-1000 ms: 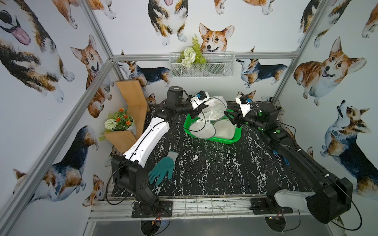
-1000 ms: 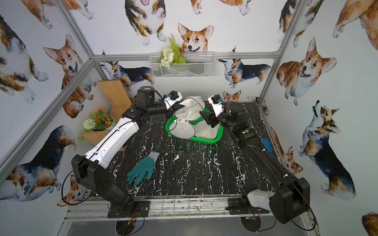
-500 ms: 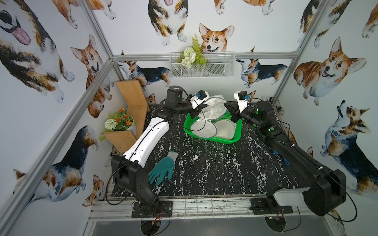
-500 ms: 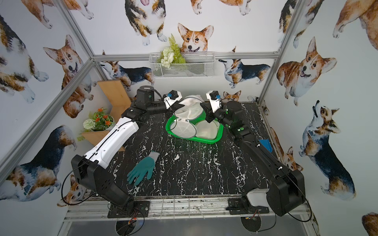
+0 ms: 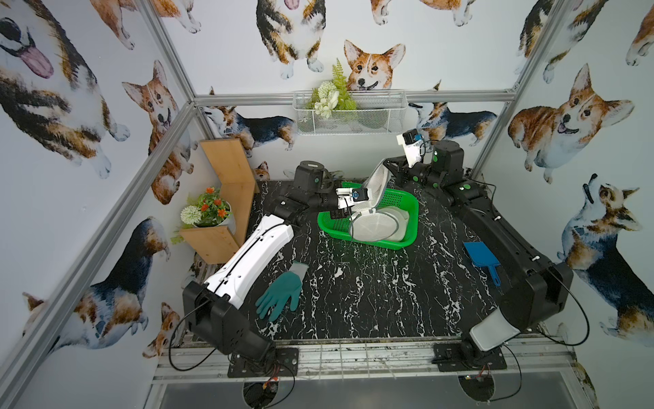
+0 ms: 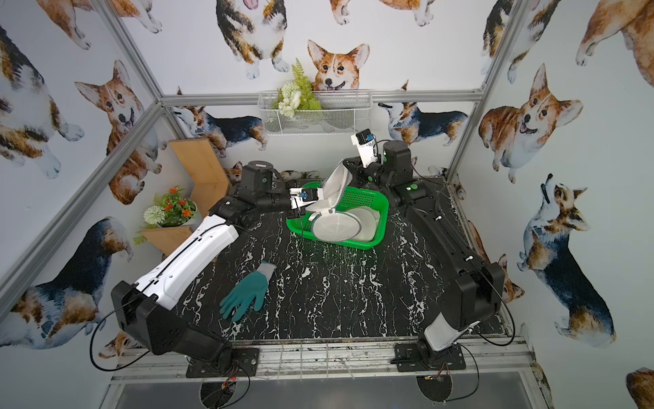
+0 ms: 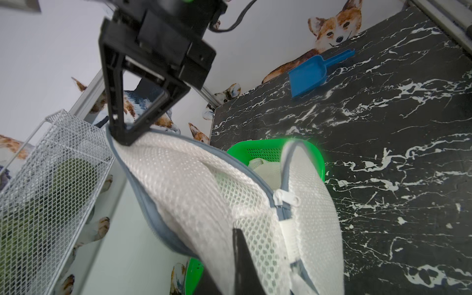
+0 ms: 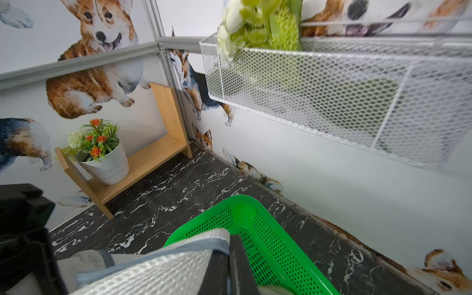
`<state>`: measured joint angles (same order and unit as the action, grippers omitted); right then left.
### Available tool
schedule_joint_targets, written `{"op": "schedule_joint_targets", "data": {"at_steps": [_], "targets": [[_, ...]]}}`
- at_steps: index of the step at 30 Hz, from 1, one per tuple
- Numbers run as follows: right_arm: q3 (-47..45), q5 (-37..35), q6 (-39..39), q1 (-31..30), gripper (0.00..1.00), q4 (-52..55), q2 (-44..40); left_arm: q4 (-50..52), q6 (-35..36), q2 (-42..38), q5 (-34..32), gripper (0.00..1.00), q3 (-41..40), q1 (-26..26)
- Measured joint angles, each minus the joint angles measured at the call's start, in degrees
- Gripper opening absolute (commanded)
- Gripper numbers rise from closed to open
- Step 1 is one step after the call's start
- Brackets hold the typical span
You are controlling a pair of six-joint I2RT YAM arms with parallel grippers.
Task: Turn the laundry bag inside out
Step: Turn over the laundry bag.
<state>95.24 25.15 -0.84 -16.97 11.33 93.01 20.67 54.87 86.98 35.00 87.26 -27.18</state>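
The laundry bag (image 5: 376, 182) (image 6: 332, 189) is white mesh with a grey zipper edge. It hangs stretched between my two grippers above the green basket (image 5: 407, 209) (image 6: 378, 212). My left gripper (image 5: 364, 207) (image 6: 320, 209) (image 7: 240, 237) is shut on the mesh (image 7: 204, 184) near the zipper pull (image 7: 286, 199). My right gripper (image 5: 389, 164) (image 6: 348, 163) (image 8: 229, 245) is shut on the bag's grey-trimmed edge (image 8: 194, 246), higher and nearer the back wall. In the left wrist view the right gripper's fingertips (image 7: 125, 135) pinch the bag's far corner.
Other flat round mesh pieces (image 5: 375, 228) lie in the basket. A green glove (image 5: 283, 290) lies front left, a blue scoop (image 5: 481, 258) beside the right arm. A wooden shelf (image 5: 230, 166) with a flower pot (image 5: 208, 212) stands at left; a wire basket (image 5: 348, 113) hangs on the back wall.
My right gripper has shut on the bag's edge and lifted it up and back to the right, pulling the bag taut. The left gripper kept its hold and moved toward the front.
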Motion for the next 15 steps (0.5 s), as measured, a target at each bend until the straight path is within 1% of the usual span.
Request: {"op": "schedule_joint_targets", "data": {"at_steps": [4, 7, 10, 12, 15], "targets": [[6.97, 3.13, -2.19, 0.00, 0.00, 8.81, 5.88, -2.60, 0.57, -1.95, -1.46, 0.00, -2.12, -0.22], [8.44, 4.90, -2.93, 0.00, 0.01, 13.90, 8.52, -6.27, -2.58, -3.69, -2.03, 0.00, -4.94, 0.66], [8.31, 4.90, -2.69, 0.22, 0.15, 16.79, 9.18, -10.21, -7.30, -5.01, -2.99, 0.00, -7.78, 2.08], [7.08, 4.07, -1.40, 0.57, 0.29, 16.83, 8.00, -12.52, -10.54, -5.46, -3.26, 0.00, -9.05, 2.54], [3.15, 1.31, 1.51, 1.27, 0.47, 15.02, 4.35, -15.69, -15.43, -5.73, -3.21, 0.00, -9.46, 3.19]]}}
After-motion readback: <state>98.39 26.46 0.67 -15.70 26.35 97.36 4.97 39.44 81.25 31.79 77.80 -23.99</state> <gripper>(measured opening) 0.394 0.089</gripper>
